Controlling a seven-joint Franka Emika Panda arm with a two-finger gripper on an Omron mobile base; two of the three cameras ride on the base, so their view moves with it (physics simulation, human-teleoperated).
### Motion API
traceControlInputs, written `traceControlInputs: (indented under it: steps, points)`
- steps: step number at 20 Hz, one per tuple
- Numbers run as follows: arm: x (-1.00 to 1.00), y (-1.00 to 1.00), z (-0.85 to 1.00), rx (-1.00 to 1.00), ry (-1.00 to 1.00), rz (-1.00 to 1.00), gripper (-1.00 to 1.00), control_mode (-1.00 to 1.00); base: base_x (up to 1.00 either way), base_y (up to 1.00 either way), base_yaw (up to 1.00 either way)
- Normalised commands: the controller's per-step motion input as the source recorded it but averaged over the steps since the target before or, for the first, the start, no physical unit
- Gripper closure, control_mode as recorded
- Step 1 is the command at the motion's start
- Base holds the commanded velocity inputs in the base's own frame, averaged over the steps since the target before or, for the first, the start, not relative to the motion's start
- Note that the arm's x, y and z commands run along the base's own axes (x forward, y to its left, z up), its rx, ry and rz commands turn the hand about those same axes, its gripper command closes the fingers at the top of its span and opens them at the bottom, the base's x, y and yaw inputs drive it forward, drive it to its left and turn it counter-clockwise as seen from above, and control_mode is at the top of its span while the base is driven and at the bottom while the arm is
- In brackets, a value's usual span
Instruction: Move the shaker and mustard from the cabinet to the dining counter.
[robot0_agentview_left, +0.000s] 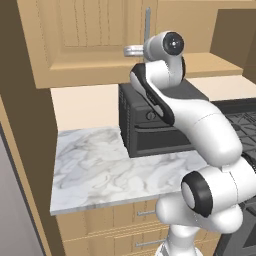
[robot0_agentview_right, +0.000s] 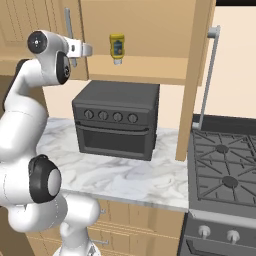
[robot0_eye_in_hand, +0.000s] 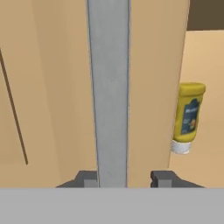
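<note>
Hand view: gripper (robot0_eye_in_hand: 126, 179) fingers straddle the cabinet door handle (robot0_eye_in_hand: 109, 92), gap visible on one side, so can't tell if clamped. Mustard (robot0_eye_in_hand: 188, 117) upside down in the cabinet (robot0_eye_in_hand: 153, 65), beside the handle; dark label, unreadable.

Right base view: mustard (robot0_agentview_right: 117, 48) just past the handle (robot0_agentview_right: 68, 30), above the oven (robot0_agentview_right: 117, 120).

Left base view: gripper (robot0_agentview_left: 134, 50) at the handle (robot0_agentview_left: 147, 25).

Judgement: nothing moved; shaker unseen.
</note>
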Motion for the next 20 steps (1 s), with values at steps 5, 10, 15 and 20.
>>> traceControlInputs:
  steps: [5,10,15,20]
  points:
    - [-0.02,0.12,0.0,0.0,0.0,0.0,1.0,-1.0,0.0,0.0,0.0]
    - [-0.04,0.18,0.0,0.0,0.0,0.0,1.0,-1.0,0.0,0.0,0.0]
    - [-0.23,0.16,0.0,0.0,0.0,-0.01,1.0,-1.0,0.0,0.0,0.0]
    - [-0.91,0.06,0.02,0.0,0.0,-0.07,1.0,-1.0,0.0,0.0,0.0]
